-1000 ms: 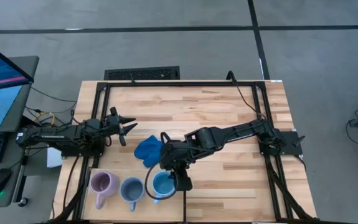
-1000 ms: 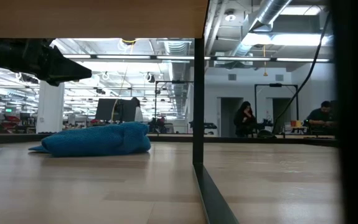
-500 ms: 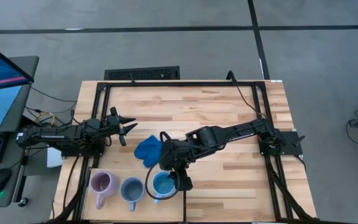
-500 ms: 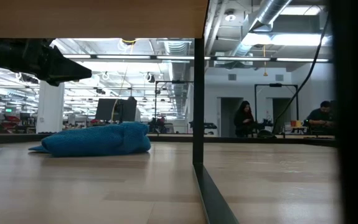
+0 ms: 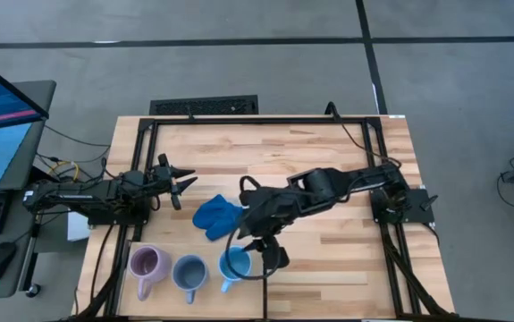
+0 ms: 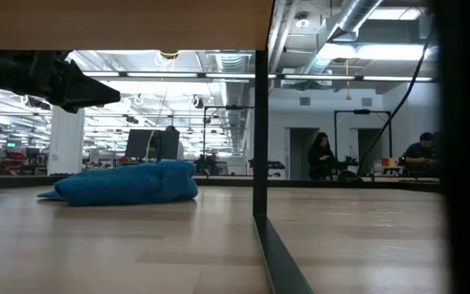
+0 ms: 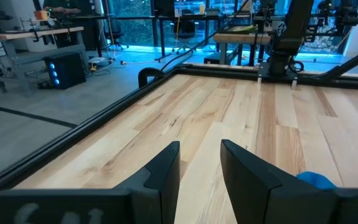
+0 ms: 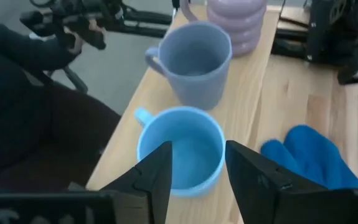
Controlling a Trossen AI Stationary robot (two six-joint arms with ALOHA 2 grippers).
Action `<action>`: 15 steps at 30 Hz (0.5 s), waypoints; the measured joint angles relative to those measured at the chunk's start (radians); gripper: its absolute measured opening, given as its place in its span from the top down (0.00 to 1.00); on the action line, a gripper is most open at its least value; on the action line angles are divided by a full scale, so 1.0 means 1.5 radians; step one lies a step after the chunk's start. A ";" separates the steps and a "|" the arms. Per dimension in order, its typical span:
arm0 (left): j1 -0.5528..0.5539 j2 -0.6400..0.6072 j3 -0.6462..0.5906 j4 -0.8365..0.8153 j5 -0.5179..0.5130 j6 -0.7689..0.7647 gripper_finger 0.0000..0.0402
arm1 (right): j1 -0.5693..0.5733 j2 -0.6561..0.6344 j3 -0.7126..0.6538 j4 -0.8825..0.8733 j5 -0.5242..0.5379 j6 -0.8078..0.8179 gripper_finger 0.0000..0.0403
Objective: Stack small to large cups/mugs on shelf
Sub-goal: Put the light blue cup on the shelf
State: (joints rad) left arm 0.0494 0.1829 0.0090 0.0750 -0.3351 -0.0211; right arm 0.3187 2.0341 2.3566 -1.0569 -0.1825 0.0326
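Along the near edge of the bench [image 5: 346,152] I see the three mugs in a row on the pale shelf [image 8: 251,87] — lilac mug [image 5: 146,265], grey-blue mug [image 5: 189,272], light blue mug [image 5: 234,266]. My right gripper [image 8: 196,168] hovers just above the light blue one, fingers spread, gripping nothing. Beside it lies a blue cloth [image 5: 217,216]. My left gripper [image 5: 179,183] waits at the left side — fingers slightly apart, empty.

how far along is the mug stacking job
Done: nothing is stacked; the lilac mug, grey-blue mug and light blue mug stand side by side. In hand: the right pincer hangs open over the light blue mug, holding nothing. Left: all the stacking. The left pincer waits apart.
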 joint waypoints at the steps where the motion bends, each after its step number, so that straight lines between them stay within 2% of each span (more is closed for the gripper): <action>1: 0.000 0.000 0.000 0.000 0.000 -0.004 0.73 | 0.000 -0.002 0.000 0.005 0.000 0.000 0.58; 10: 0.000 0.000 0.000 0.000 0.000 -0.024 0.73 | 0.002 -0.002 -0.011 0.037 0.000 0.001 0.58; 15: 0.000 0.000 0.000 0.000 0.000 -0.024 0.73 | 0.028 -0.001 -0.020 0.025 -0.001 -0.004 0.60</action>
State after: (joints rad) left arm 0.0494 0.1829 0.0086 0.0753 -0.3351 -0.0570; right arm 0.3601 2.0332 2.3261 -1.0190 -0.1834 0.0272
